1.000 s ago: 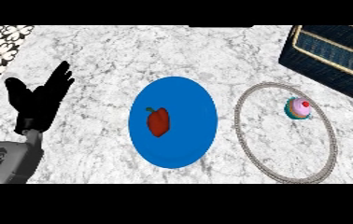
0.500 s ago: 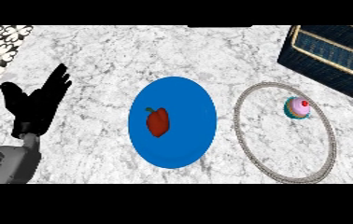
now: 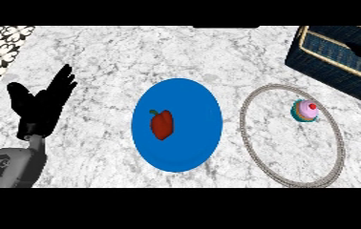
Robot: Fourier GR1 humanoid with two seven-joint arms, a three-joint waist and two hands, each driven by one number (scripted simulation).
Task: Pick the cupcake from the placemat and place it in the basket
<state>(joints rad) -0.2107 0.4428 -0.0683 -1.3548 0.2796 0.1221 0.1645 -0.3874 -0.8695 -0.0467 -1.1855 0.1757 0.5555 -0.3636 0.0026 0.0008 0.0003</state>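
One cupcake (image 3: pixel 307 110), one pepper (image 3: pixel 162 124)

The dark basket (image 3: pixel 331 56) is cut off by the right edge; the left forearm (image 3: pixel 20 168) by the lower-left

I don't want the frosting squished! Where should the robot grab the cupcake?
Best by the teal wrapper base, low on its sides, not the pink frosting or red topping. The cupcake stands upright on the round placemat with open space around it, so a hand coming down from above, fingers either side, should suit. Only a fingertip of the right hand is in view.
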